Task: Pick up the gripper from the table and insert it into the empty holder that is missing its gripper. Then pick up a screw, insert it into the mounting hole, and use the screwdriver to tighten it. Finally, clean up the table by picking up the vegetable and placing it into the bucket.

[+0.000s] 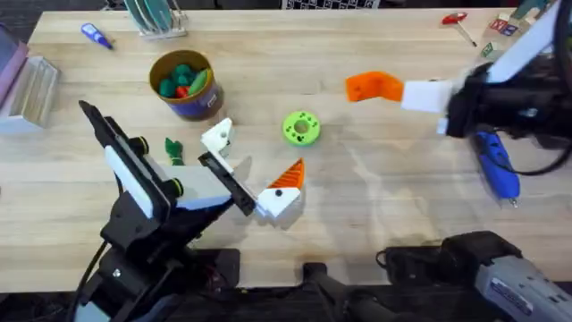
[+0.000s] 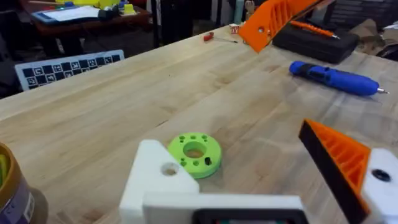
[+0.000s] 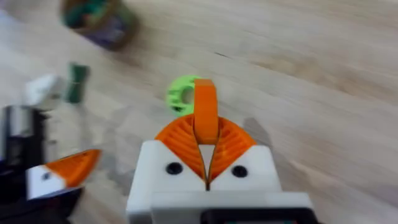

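Observation:
My right gripper (image 1: 409,93) is shut on the orange ribbed gripper (image 1: 373,86), held above the table right of centre; the wedge sticks out past the pads (image 3: 205,111). My left gripper (image 1: 255,167) stands open low over the table. One of its fingers is the bare white holder (image 1: 218,139) (image 2: 157,180); the other carries an orange pad (image 1: 288,176) (image 2: 343,158). The blue screwdriver (image 1: 496,165) (image 2: 334,78) lies at the right. The green vegetable (image 1: 173,149) (image 3: 76,82) lies beside the left arm. The bucket (image 1: 186,85) stands behind it, holding toy vegetables.
A lime-green disc with holes (image 1: 301,127) (image 2: 194,154) lies between the two grippers. A red-handled tool (image 1: 458,20) sits at the far right, a small blue-handled tool (image 1: 96,36) at the far left. A rack (image 1: 159,20) stands at the back edge.

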Tool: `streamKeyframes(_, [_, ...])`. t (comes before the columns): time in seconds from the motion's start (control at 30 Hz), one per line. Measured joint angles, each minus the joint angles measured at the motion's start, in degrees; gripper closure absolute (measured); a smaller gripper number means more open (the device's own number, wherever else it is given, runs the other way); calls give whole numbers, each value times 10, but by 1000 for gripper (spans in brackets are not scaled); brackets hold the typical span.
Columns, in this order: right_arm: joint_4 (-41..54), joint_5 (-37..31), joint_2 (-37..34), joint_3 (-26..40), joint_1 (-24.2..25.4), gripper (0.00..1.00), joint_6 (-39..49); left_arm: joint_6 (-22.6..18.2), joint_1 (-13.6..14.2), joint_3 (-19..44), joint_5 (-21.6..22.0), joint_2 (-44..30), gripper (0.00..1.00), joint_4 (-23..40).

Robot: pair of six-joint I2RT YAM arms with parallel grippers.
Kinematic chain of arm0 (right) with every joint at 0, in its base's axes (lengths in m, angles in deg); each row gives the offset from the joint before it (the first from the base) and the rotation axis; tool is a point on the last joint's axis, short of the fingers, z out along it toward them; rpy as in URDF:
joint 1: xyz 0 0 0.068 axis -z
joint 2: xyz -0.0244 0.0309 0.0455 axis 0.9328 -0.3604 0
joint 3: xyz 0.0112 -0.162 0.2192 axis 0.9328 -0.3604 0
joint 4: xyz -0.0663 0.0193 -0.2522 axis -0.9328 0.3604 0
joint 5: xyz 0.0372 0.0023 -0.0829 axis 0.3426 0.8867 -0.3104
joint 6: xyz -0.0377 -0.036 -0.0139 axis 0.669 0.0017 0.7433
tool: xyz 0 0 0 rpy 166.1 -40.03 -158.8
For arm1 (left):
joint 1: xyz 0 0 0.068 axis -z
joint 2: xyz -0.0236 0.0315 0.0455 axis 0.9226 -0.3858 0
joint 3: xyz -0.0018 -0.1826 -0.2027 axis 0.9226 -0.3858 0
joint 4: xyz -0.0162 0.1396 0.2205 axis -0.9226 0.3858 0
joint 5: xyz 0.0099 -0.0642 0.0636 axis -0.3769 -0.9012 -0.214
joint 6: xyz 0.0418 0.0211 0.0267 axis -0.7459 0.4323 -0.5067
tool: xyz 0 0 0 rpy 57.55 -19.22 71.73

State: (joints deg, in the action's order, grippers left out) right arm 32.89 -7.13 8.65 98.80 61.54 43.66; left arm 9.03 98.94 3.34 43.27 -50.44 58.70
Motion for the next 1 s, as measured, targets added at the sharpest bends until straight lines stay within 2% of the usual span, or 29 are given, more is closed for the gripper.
streamKeyframes(0.13, [-71, 100, -21, -47, 0, 990, -55, 0, 0, 0, 0, 0, 15, 0])
streamKeyframes(0.33, [-112, 211, -78, -57, 0, 990, -124, 0, 0, 0, 0, 0, 15, 0])
streamKeyframes(0.53, [-120, 273, -156, -57, -13, 990, -173, 0, 0, 0, -9, 0, 15, 0])
streamKeyframes(1.0, [-252, 433, -343, -57, -102, 990, -247, 0, 0, 0, -105, 0, 15, -5])
